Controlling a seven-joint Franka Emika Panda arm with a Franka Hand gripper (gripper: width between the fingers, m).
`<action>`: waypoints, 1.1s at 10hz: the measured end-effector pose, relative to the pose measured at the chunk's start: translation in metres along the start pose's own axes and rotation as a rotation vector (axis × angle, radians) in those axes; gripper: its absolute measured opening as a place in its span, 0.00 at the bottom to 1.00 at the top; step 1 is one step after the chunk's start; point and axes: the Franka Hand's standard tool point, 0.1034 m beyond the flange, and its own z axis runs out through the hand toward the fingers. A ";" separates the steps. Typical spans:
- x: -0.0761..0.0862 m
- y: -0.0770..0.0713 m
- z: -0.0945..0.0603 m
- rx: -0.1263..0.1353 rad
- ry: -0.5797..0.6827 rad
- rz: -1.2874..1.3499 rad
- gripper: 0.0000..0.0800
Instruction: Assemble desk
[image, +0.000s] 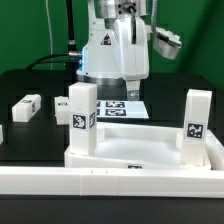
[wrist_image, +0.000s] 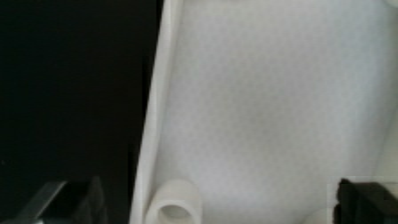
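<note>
Gripper (wrist_image: 217, 200) spread wide, holding nothing, over the desk top's (wrist_image: 267, 90) edge; one corner socket (wrist_image: 173, 211) lies between its fingers. Two legs (image: 83, 120) stand upright on it, well apart

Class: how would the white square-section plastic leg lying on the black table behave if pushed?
The white square-section plastic leg looks rigid, so probably stiff. Its flat sides suggest it would slide on the black table, not roll. Lying low, it seems unlikely to tip.

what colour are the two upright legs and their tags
Legs white, tags black-and-white; exterior view shows it best.
</note>
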 end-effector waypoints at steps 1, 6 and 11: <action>0.000 0.003 0.005 -0.005 0.005 0.000 0.81; -0.005 0.031 0.056 -0.071 0.045 -0.011 0.81; 0.002 0.035 0.081 -0.106 0.067 -0.025 0.81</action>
